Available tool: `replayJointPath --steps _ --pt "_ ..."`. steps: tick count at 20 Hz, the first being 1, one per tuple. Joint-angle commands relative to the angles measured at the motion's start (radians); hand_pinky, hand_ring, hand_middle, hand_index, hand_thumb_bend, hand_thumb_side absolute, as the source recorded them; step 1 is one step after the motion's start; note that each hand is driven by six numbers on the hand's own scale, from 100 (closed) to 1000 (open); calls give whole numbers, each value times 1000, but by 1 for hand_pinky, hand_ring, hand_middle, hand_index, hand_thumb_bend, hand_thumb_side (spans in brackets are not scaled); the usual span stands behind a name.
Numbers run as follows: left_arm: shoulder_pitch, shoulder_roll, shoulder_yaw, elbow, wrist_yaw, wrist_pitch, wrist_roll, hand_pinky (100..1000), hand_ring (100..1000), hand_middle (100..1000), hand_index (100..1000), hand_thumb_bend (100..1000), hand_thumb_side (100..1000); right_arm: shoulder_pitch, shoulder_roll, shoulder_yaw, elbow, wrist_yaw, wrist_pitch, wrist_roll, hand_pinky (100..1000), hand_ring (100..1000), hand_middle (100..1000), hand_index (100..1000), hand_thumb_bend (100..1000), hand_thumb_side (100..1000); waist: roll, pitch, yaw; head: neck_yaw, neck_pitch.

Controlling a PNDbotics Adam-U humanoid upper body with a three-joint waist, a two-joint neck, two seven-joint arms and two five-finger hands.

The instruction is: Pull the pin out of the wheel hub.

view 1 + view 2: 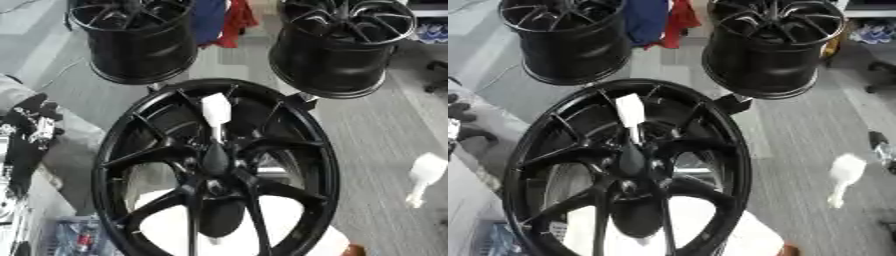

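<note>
Fingers of the left robot hand (35,131) are showing at the left edge, their state unreadable. Beside it, the black wheel hub (216,172) is standing, a white-handled pin (215,112) sticking up from its centre.

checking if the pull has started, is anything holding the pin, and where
Nothing holds it. The pin stands in the hub untouched; the left hand is off at the left edge, apart from the wheel.
</note>
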Motion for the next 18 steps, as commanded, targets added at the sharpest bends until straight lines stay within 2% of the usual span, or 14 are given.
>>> replayJointPath --steps 1,4,7,12,18 --pt "-14 14 9 -20 0 -1 4 592 681 681 836 204 575 -5 19 -27 6 15 4 -67 749 778 909 922 413 363 0 -10 -1 3 -12" --pt "-13 13 10 -20 0 -1 4 593 681 681 836 203 575 -12 42 -22 5 -9 -1 -132 726 756 895 912 397 366 1 -11 0 2 -13" --pt "-14 12 10 -20 1 -1 4 593 681 681 836 203 575 -18 59 -9 -7 -27 -11 -152 708 738 874 903 384 360 0 -11 1 2 -14" --pt "-14 9 10 -20 2 0 4 593 681 681 836 202 576 -23 93 29 -44 -69 -32 -136 662 683 826 881 313 299 0 -9 4 4 -15" --pt "-16 3 5 -19 3 -1 -2 592 681 681 834 203 576 -10 134 124 -98 -161 -53 -93 633 652 803 863 262 249 2 -8 7 1 -18"
